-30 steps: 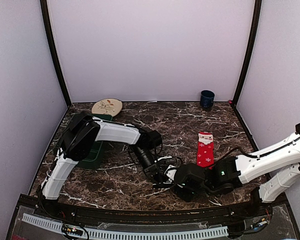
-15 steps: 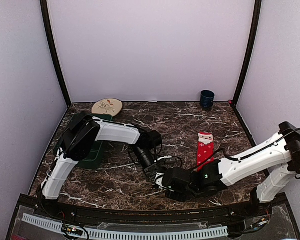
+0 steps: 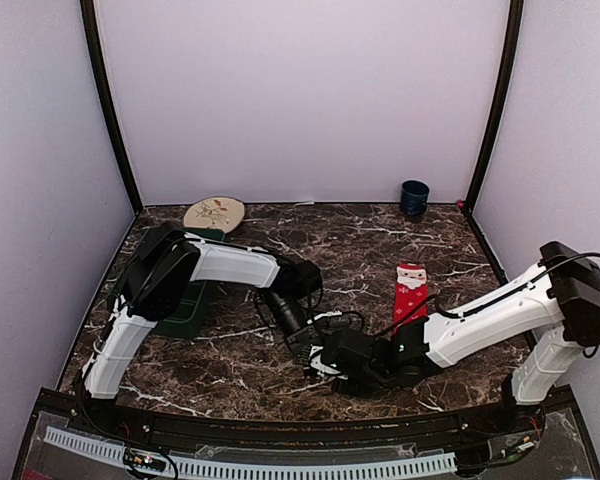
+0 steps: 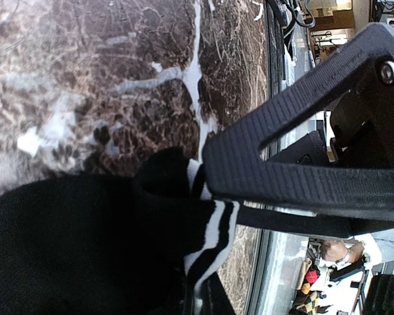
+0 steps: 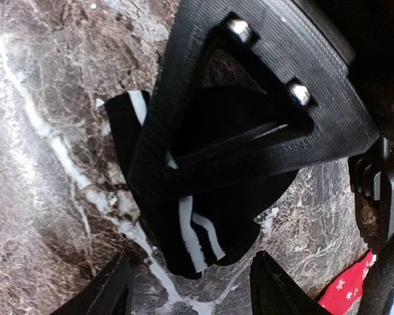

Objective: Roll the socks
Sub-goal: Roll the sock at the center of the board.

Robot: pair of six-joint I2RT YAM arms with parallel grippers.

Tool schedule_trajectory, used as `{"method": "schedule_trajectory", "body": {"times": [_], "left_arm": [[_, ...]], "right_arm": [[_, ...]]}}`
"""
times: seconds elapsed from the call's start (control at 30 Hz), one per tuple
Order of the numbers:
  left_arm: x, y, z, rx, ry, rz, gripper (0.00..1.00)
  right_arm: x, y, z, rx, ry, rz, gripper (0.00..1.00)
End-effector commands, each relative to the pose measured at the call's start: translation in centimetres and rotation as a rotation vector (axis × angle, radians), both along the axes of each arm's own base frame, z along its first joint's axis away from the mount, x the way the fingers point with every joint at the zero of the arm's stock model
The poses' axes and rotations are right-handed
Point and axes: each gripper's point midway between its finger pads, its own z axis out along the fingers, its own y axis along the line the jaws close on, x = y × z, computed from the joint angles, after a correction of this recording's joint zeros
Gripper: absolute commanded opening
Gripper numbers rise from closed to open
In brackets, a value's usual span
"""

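left gripper (image 4: 209, 226) clamps black sock (image 5: 217, 223) by its striped cuff, front-centre of marble table (image 3: 360, 240) — right gripper (image 5: 192, 292) close over it, jaws gaping, left finger crowding between. red santa sock (image 3: 411, 295) lies near, to the right; blue cup (image 3: 414, 198) far back.

The left arm (image 3: 230, 265) rises from its base at the near left to a high elbow, then slopes right and down to the near middle. The left gripper (image 4: 207, 223) is clamped tight on the cuff of the black sock (image 4: 85, 243). The right arm (image 3: 490, 315) stretches low from the near right toward the left. The right gripper (image 5: 190, 289) sits just beside the left one, its fingers (image 5: 111, 292) spread wide and holding nothing.
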Motion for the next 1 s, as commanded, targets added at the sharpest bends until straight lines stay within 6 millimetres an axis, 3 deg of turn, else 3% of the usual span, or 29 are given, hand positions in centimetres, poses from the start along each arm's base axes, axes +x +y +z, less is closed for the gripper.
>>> {"method": "schedule_trajectory", "body": {"times": [0.0,0.5,0.97], "left_arm": [[0.1,2.8,-4.7,0.176,-0.041,-0.016,0.06],[0.0,2.7,-4.9,0.172,-0.023,-0.010,0.06],[0.0,2.7,-4.6,0.160,-0.013,-0.007,0.06]], "right_arm": [[1.0,1.0,0.3,0.017,-0.017,0.016,0.60],[1.9,2.2,2.1,0.029,-0.089,0.071,0.60],[1.4,3.1,0.4,0.004,-0.045,0.125,0.60]]}}
